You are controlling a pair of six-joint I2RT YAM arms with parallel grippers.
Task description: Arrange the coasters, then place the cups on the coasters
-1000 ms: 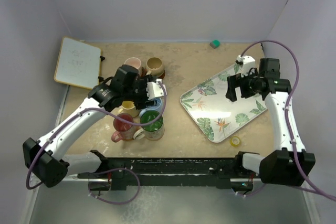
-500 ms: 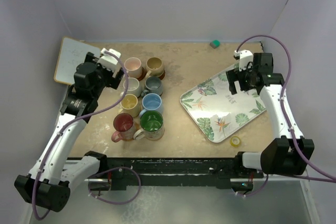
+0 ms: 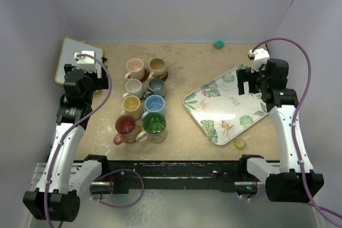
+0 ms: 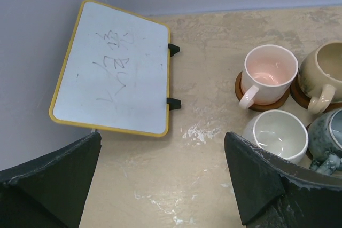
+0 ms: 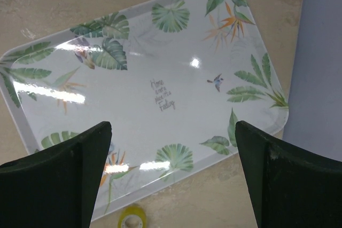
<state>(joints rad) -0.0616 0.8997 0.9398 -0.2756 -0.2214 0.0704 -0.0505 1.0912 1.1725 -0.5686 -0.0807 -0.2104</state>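
Several cups stand in two columns left of centre: pink cup (image 3: 134,68), tan (image 3: 156,67), grey (image 3: 133,87), slate (image 3: 156,86), yellow (image 3: 131,105), light blue (image 3: 154,104), red (image 3: 126,127) and green (image 3: 154,125). Dark brown coasters (image 4: 264,105) show under the pink cup (image 4: 269,73) and the tan cup (image 4: 327,70); the other coasters are mostly hidden under cups. My left gripper (image 3: 84,76) (image 4: 163,148) hangs open and empty, left of the cups, over bare table. My right gripper (image 3: 249,83) (image 5: 173,126) is open and empty above the tray.
A yellow-framed whiteboard (image 3: 80,63) (image 4: 112,68) leans at the back left corner. The leaf-patterned tray (image 3: 227,102) (image 5: 160,78) lies at the right. A small yellow tape roll (image 3: 240,143) (image 5: 132,218) sits by its near edge. A small green block (image 3: 218,44) is by the back wall.
My left arm has pulled back from above the cups to the left, near the whiteboard, its jaws opening wider. My right gripper has shifted slightly right.
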